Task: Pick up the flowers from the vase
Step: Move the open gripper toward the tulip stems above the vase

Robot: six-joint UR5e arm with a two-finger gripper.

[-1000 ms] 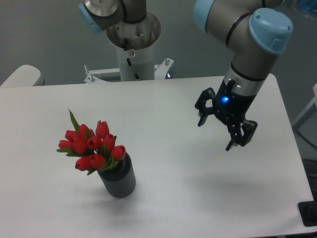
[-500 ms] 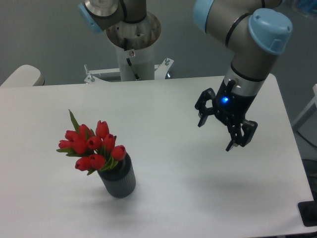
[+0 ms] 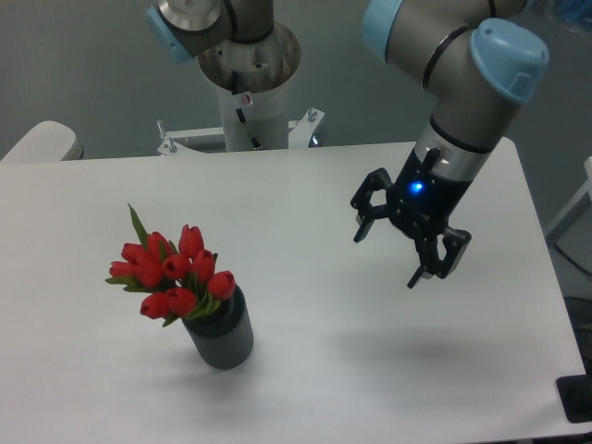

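The flowers (image 3: 172, 273), a tight bunch of red tulip buds with green leaves, stand in the dark grey ribbed vase (image 3: 222, 335) at the front left of the white table (image 3: 305, 194). The bunch leans up and to the left out of the vase's mouth. My gripper (image 3: 386, 261) hangs above the table at the right, far to the right of the flowers and higher than them. Its two black fingers are spread wide apart and hold nothing.
The robot's white base column (image 3: 250, 92) stands behind the table's far edge. A pale rounded object (image 3: 39, 143) sits at the far left corner. A dark object (image 3: 577, 398) shows at the front right corner.
My gripper has moved a little to the left, toward the flowers, still open. The flowers and vase have not moved.
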